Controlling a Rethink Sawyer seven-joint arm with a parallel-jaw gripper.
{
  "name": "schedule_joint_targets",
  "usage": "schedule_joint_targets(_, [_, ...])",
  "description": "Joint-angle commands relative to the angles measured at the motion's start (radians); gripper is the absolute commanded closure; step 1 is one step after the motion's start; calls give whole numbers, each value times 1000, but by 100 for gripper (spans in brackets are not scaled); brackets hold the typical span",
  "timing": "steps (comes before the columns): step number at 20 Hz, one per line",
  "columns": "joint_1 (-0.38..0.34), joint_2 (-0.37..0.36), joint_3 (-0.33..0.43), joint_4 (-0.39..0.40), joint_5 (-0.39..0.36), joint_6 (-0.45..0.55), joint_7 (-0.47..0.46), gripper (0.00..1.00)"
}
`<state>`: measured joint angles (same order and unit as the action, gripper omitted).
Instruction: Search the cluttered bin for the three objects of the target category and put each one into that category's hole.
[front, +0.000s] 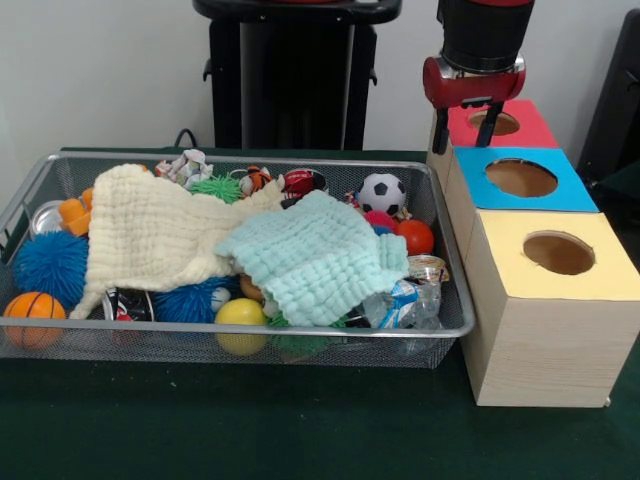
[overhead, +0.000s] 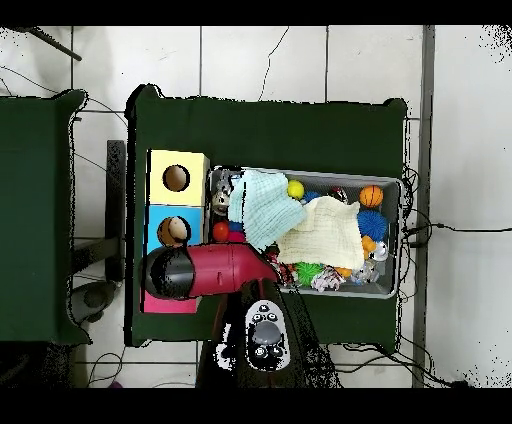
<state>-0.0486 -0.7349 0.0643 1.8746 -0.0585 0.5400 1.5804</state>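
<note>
On a dark green worktop (front: 300, 420) over a pale tiled floor (overhead: 300, 60), the jaws (front: 465, 126) hang parted and empty above the red-topped box (front: 525, 125), well apart from the crumpled clear bottle (front: 405, 303) lying in the bin's (front: 250, 335) near corner beside the yellow-topped box (front: 550, 300).

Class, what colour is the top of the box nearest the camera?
Yellow top; clearest in the front view.

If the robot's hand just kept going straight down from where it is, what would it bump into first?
Most likely the red-topped box: the hand hangs just above it, fingers pointing down, near its round hole. Whether it meets the red top or the hole is hard to judge.
</note>
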Motion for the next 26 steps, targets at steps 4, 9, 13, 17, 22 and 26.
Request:
schedule_joint_targets(4, [-42,16,32,-155,-25,-15,73,0])
schedule_joint_targets(9, [-39,21,31,-164,-27,-11,73,0])
schedule_joint_targets(13, [-47,38,39,-184,-33,-6,56,0])
schedule_joint_targets(17, [-41,36,35,-203,-39,21,52,0])
schedule_joint_targets(22, [-29,14,23,-234,-42,111,52,0])
schedule_joint_targets(26, [-31,-6,26,-241,-44,158,45,0])
